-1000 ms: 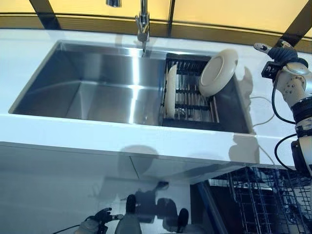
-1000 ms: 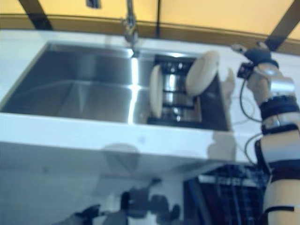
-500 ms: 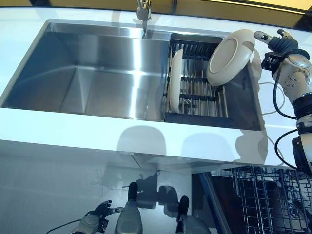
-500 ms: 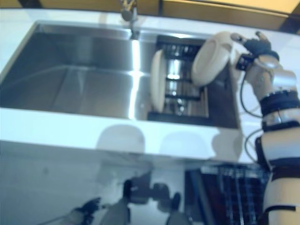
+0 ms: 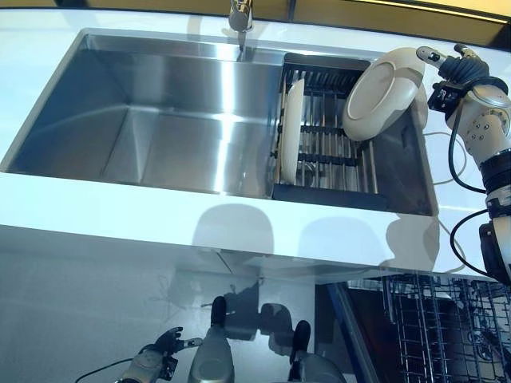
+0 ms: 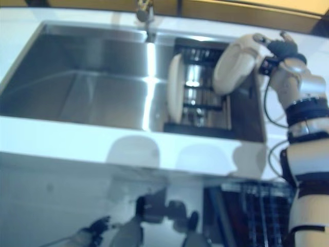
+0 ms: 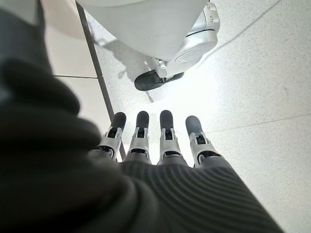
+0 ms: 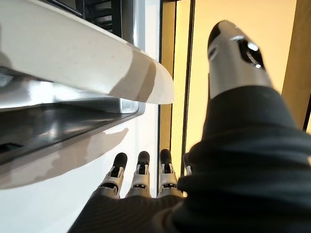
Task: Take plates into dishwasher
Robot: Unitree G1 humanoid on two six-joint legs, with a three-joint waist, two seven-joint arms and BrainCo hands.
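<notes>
right hand (image 5: pixel 457 73) open beside plate (image 5: pixel 382 93) | left hand (image 7: pixel 160 141) open, empty

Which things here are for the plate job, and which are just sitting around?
For the job:
tilted plate, beside the right hand
upright plate standing in the dish rack
dishwasher basket, below the counter

Just there:
sink
faucet
countertop
left hand, hanging low, fingers straight
</notes>
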